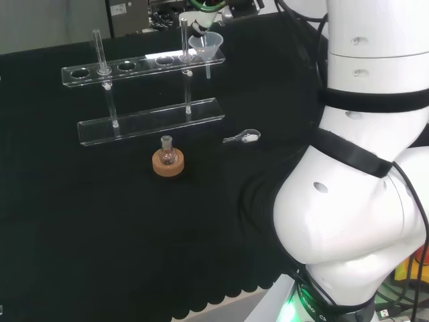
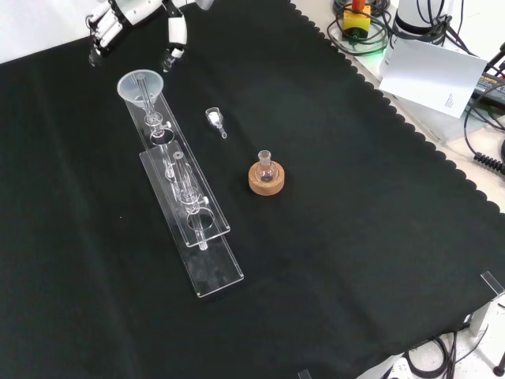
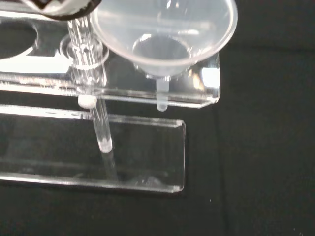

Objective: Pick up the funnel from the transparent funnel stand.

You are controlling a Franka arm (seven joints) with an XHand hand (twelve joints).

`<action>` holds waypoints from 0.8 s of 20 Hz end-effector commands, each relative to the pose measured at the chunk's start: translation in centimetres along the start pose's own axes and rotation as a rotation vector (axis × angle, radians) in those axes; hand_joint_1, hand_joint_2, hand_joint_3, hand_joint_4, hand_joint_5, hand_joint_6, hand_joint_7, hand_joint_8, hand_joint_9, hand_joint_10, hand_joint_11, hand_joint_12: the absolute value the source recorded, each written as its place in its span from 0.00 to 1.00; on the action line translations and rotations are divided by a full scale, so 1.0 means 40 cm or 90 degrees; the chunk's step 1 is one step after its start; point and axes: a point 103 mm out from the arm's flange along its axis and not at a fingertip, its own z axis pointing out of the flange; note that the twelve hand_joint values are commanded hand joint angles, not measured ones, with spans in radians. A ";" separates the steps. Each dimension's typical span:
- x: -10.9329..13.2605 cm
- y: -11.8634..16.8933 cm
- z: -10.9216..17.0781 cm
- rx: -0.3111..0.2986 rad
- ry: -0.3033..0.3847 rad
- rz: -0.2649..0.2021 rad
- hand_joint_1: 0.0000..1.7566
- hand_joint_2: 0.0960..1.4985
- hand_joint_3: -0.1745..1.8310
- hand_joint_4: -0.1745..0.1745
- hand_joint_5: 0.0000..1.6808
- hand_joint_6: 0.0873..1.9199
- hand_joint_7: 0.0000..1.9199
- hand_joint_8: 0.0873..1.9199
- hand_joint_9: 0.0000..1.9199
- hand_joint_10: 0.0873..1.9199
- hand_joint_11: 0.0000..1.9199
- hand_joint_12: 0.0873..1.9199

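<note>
A clear plastic funnel point(image 1: 207, 45) sits in the end hole of the transparent stand's upper shelf point(image 1: 134, 68), its stem hanging below the shelf. In the front view the funnel point(image 2: 141, 88) is at the stand's far end, and the hand point(image 2: 118, 17) hovers just beyond it, open with fingers point(image 2: 175, 35) spread and holding nothing. The hand is apart from the funnel. In the head view the hand point(image 1: 201, 20) shows behind the funnel. The wrist view looks down on the funnel point(image 3: 162, 34), the shelf point(image 3: 206, 81) and the stand's base point(image 3: 147, 142); a dark part of the hand point(image 3: 59, 7) is at the picture's edge.
A small flask on a cork ring point(image 2: 267, 175) stands beside the stand's middle. A small clear scoop point(image 2: 215, 120) lies between the flask and the funnel. Cables and a white sheet point(image 2: 434, 71) lie past the cloth's scalloped edge.
</note>
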 end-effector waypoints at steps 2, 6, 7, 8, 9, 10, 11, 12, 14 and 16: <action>0.002 0.005 0.034 0.038 -0.013 -0.019 0.41 0.36 0.40 0.48 0.09 0.00 0.04 0.34 0.13 0.35 0.00 0.71; 0.001 0.007 0.046 0.046 -0.016 -0.023 0.41 0.36 0.40 0.48 0.09 0.00 0.04 0.34 0.13 0.35 0.00 0.71; 0.003 0.008 0.049 0.047 -0.017 -0.024 0.41 0.36 0.40 0.48 0.09 0.00 0.04 0.34 0.13 0.35 0.00 0.71; 0.004 0.010 0.053 0.048 -0.018 -0.025 0.41 0.36 0.40 0.48 0.09 0.00 0.04 0.34 0.13 0.35 0.00 0.71; 0.005 0.011 0.055 0.049 -0.018 -0.025 0.41 0.36 0.40 0.48 0.09 0.00 0.04 0.34 0.12 0.35 0.00 0.71; 0.007 0.013 0.058 0.050 -0.023 -0.026 0.41 0.36 0.40 0.49 0.09 0.00 0.03 0.34 0.12 0.35 0.00 0.71; 0.007 0.014 0.060 0.051 -0.024 -0.026 0.41 0.36 0.40 0.49 0.08 0.00 0.03 0.35 0.10 0.36 0.00 0.71; 0.007 0.016 0.062 0.051 -0.026 -0.027 0.41 0.36 0.39 0.49 0.08 0.00 0.02 0.35 0.10 0.36 0.00 0.71; 0.005 0.019 0.067 0.053 -0.032 -0.026 0.41 0.36 0.39 0.49 0.08 0.00 0.01 0.34 0.08 0.36 0.00 0.70; 0.001 0.023 0.073 0.054 -0.038 -0.026 0.41 0.36 0.39 0.49 0.08 0.00 0.00 0.32 0.07 0.36 0.00 0.70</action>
